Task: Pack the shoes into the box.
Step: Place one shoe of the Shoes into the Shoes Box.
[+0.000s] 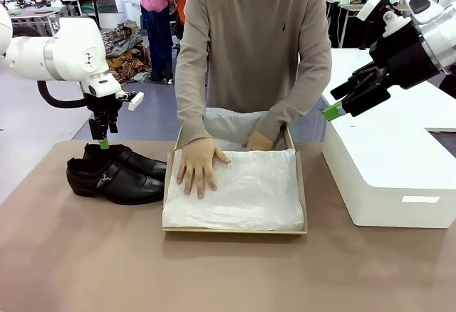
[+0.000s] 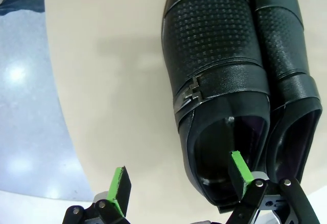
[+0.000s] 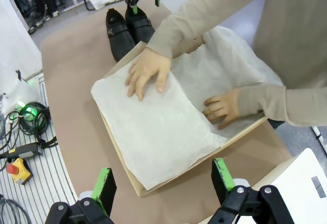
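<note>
The two glossy black shoes (image 1: 115, 173) lie side by side on the brown table, left of the box (image 1: 302, 184). My left gripper (image 1: 105, 141) hangs open right over their heel end. In the left wrist view its fingers straddle the outer wall of one shoe (image 2: 214, 70), one green pad (image 2: 240, 169) over the shoe's opening. The cardboard box (image 3: 244, 132) is lined with white tissue paper (image 3: 153, 127); a person presses both hands on the paper. My right gripper (image 1: 331, 111) is open, raised at the right, and looks down on the box (image 3: 163, 179).
A big white box (image 1: 385, 177) stands on the right of the table, under my right arm. Cables and a yellow emergency stop (image 3: 18, 169) lie off the table's edge. The person stands at the far side, leaning over the box.
</note>
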